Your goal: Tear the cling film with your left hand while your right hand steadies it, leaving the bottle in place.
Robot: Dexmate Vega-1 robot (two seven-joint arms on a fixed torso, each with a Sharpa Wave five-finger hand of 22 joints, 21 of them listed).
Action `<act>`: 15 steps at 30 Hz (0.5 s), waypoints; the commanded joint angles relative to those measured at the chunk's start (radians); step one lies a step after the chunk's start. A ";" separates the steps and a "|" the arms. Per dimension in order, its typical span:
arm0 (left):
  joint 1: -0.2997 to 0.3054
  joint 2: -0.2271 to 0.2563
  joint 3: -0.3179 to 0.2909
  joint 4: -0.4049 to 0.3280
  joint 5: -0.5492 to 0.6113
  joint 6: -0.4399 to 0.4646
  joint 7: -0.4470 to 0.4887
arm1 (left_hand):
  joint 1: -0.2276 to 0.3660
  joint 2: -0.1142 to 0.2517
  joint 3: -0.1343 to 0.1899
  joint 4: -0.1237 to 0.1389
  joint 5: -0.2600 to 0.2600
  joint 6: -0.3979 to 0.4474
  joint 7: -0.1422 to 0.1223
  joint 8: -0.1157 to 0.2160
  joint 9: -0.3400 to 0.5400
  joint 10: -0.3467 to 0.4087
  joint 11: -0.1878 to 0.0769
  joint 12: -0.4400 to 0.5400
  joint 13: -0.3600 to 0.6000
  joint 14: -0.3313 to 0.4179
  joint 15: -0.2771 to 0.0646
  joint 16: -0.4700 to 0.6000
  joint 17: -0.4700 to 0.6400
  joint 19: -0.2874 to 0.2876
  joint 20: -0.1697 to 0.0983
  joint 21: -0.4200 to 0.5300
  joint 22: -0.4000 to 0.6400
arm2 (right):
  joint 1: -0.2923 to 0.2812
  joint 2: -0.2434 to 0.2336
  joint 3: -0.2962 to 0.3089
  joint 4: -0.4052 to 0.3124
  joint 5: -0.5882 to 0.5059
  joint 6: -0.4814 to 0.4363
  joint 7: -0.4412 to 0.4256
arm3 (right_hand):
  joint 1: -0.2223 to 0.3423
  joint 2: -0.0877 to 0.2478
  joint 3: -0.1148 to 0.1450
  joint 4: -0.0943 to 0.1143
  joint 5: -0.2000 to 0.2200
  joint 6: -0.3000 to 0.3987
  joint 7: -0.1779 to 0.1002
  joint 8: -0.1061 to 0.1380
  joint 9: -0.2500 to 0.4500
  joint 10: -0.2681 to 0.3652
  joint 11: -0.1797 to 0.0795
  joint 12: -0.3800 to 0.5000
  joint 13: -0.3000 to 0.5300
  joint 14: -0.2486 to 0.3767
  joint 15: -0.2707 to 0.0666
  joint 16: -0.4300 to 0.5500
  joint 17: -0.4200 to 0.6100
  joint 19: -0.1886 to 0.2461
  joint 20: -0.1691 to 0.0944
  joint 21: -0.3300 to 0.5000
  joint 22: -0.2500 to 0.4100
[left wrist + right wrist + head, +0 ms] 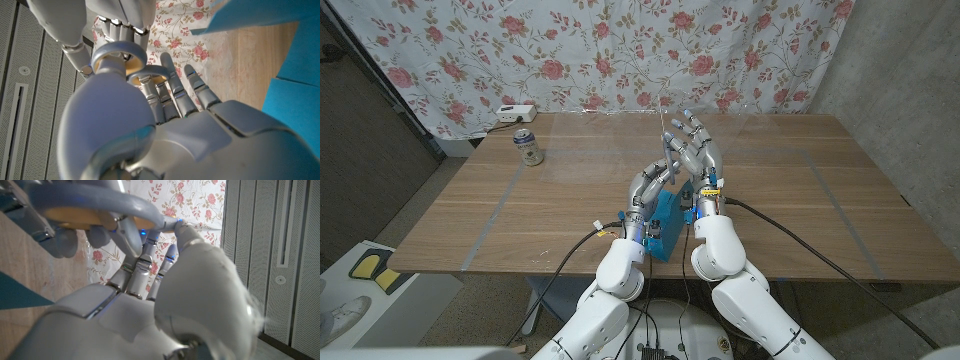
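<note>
The blue cling film box (665,225) lies on the table near the front edge, between my two forearms; it also appears as blue box (295,100) and blue box (20,295). Both hands are raised together above it. My left hand (655,182) curls thumb and finger into a pinch against my right hand (698,148), whose fingers reach upward. A pair of scissors with grey handles is held in my hands. My left hand (165,100) meets the other hand's fingers (122,25). My right hand (150,280) pinches with its thumb. A drink can (527,147) stands far left.
A white device (515,112) with a cable sits at the table's back left edge. A floral curtain (620,50) hangs behind the wooden table (800,190). A dark panel stands at the left, and a grey wall at the right.
</note>
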 commanded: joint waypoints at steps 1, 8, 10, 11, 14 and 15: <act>0.000 -0.002 0.000 -0.018 -0.008 0.044 0.019 | 0.052 0.035 -0.004 -0.002 0.003 0.014 -0.024 0.013 0.400 0.087 -0.049 0.236 0.363 0.019 -0.005 0.036 0.011 0.021 -0.001 0.014 0.007 | 0.005 -0.004 -0.003 0.007 -0.003 0.008 0.001 | 0.010 -0.003 0.006 0.000 0.005 0.005 0.001 -0.003 0.004 0.002 -0.003 -0.005 0.002 0.146 -0.226 0.004 0.005 -0.003 -0.121 0.019 0.002; -0.009 -0.006 0.005 0.000 -0.039 0.033 -0.008 | 0.057 0.045 0.008 0.001 0.005 0.017 0.025 0.026 0.381 0.110 -0.039 0.221 0.317 0.054 -0.015 -0.008 -0.062 0.038 -0.007 0.030 0.013 | 0.008 -0.013 -0.003 0.004 -0.009 0.005 0.003 | 0.009 -0.003 0.006 0.001 0.005 0.005 0.001 -0.003 0.004 0.002 -0.002 -0.006 0.002 0.147 -0.226 0.004 0.006 -0.006 -0.121 0.020 0.001; -0.008 -0.008 0.006 0.000 -0.046 0.033 -0.009 | 0.055 0.048 0.011 0.002 0.005 0.023 0.036 0.026 0.370 0.113 -0.042 0.217 0.310 0.062 -0.015 -0.022 -0.080 0.040 -0.011 0.032 0.014 | 0.011 -0.017 -0.003 0.002 -0.004 -0.001 0.009 | 0.009 -0.003 0.007 0.001 0.005 0.003 0.001 -0.004 0.004 0.000 -0.003 -0.006 0.002 0.148 -0.226 0.004 0.006 -0.008 -0.120 0.020 0.000; -0.008 -0.007 0.006 0.000 -0.047 0.036 -0.008 | 0.053 0.047 0.012 0.003 0.005 0.026 0.038 0.027 0.367 0.116 -0.042 0.216 0.307 0.068 -0.017 -0.033 -0.093 0.043 -0.016 0.035 0.015 | 0.011 -0.018 -0.004 0.001 -0.002 -0.005 0.010 | 0.009 -0.003 0.007 0.001 0.005 0.003 0.001 -0.004 0.004 0.000 -0.003 -0.006 0.002 0.148 -0.226 0.004 0.006 -0.009 -0.120 0.020 0.000; -0.008 -0.014 0.006 0.007 -0.056 0.024 -0.013 | 0.057 0.050 0.019 0.000 0.005 0.037 0.043 0.037 0.363 0.135 -0.047 0.213 0.294 0.095 -0.017 -0.054 -0.128 0.045 -0.021 0.040 0.017 | 0.016 -0.022 -0.006 0.002 0.006 -0.013 0.023 | 0.008 -0.005 0.007 0.001 0.005 -0.002 0.001 -0.007 0.004 -0.002 -0.003 -0.007 0.001 0.147 -0.226 0.002 0.006 -0.013 -0.120 0.020 -0.002; -0.008 -0.015 0.006 0.007 -0.053 0.024 -0.009 | 0.056 0.050 0.019 0.001 0.005 0.038 0.046 0.039 0.364 0.137 -0.046 0.216 0.299 0.097 -0.019 -0.055 -0.131 0.051 -0.025 0.043 0.018 | 0.017 -0.023 -0.006 0.001 0.009 -0.019 0.026 | 0.007 -0.005 0.007 0.001 0.005 -0.004 0.001 -0.007 0.004 -0.004 -0.002 -0.008 0.001 0.147 -0.226 0.002 0.006 -0.015 -0.119 0.021 -0.003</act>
